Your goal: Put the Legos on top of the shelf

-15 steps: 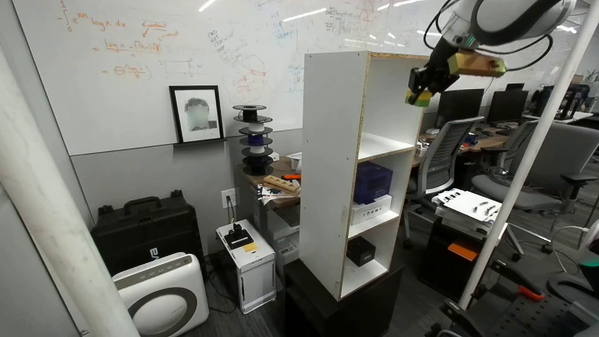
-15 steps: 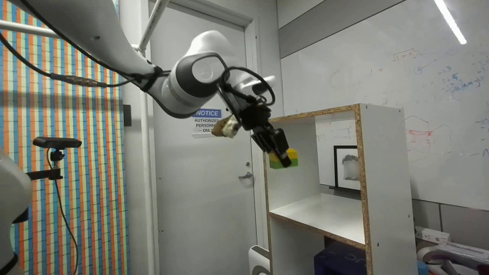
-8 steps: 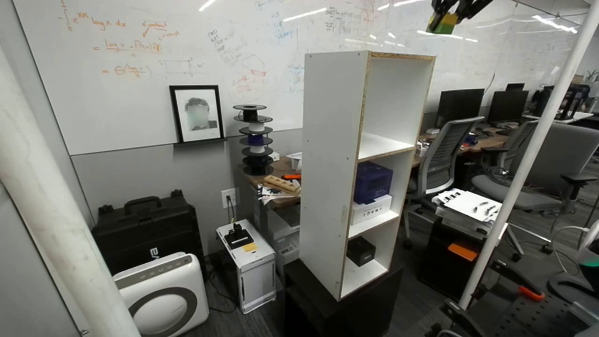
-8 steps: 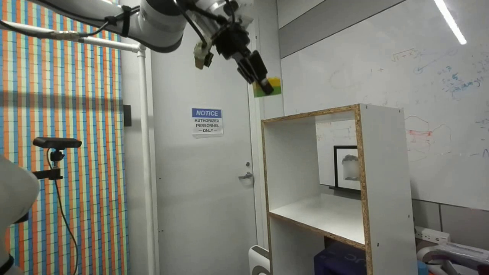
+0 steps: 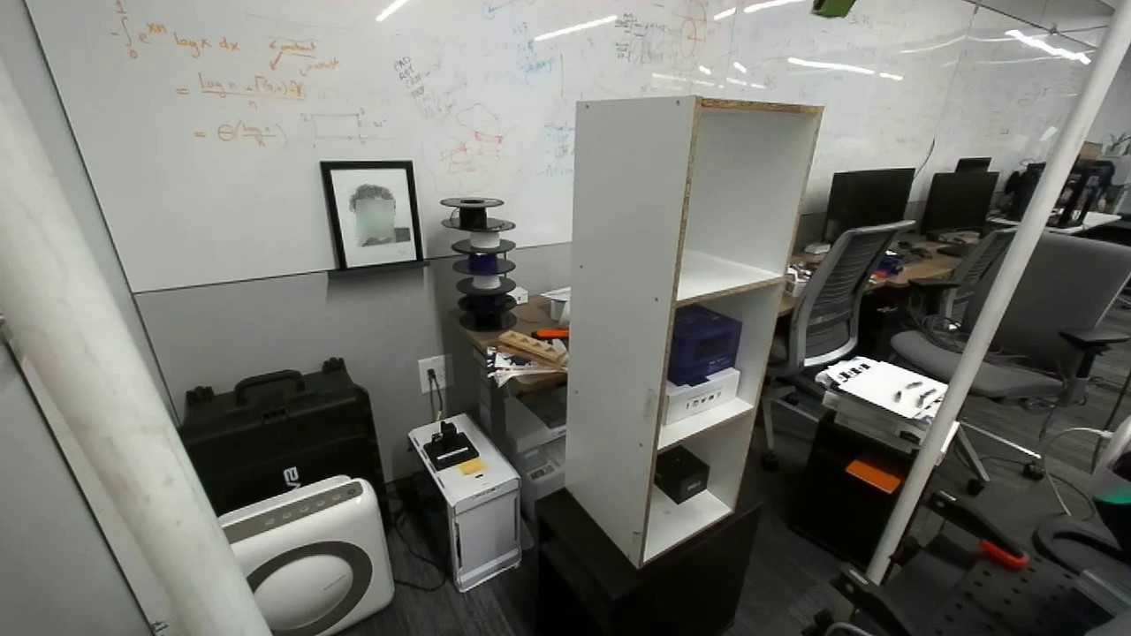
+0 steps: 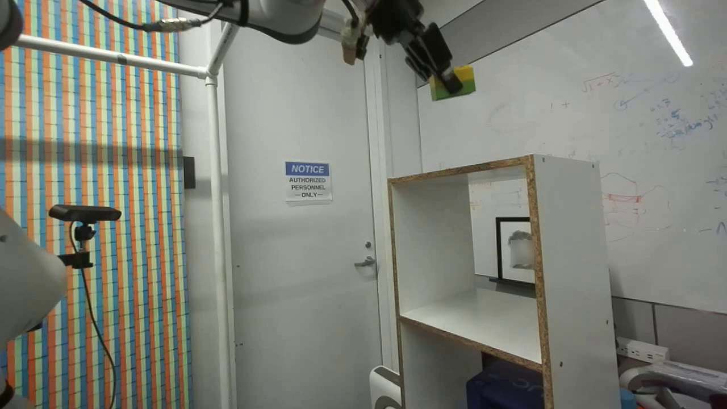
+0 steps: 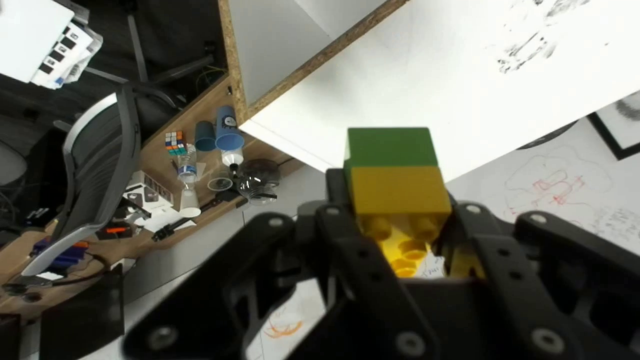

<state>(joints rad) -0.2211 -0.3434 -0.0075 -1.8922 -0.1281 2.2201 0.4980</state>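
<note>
Now I think I'm at the carrying step: my pincer (image 7: 395,202) squeezes the Legos (image 7: 398,182) from both sides, only as wide apart as they are. They hang higher than the shelf (image 6: 573,255), not touching it. Next I should line up over its top, lower gently, let go.

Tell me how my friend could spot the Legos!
In an exterior view, find the tall white shelf, then look higher for the black gripper. It pinches the Legos, a small chunk, yellow on top and green underneath. Those bright colours set them apart from the black gripper and white shelf.
</note>
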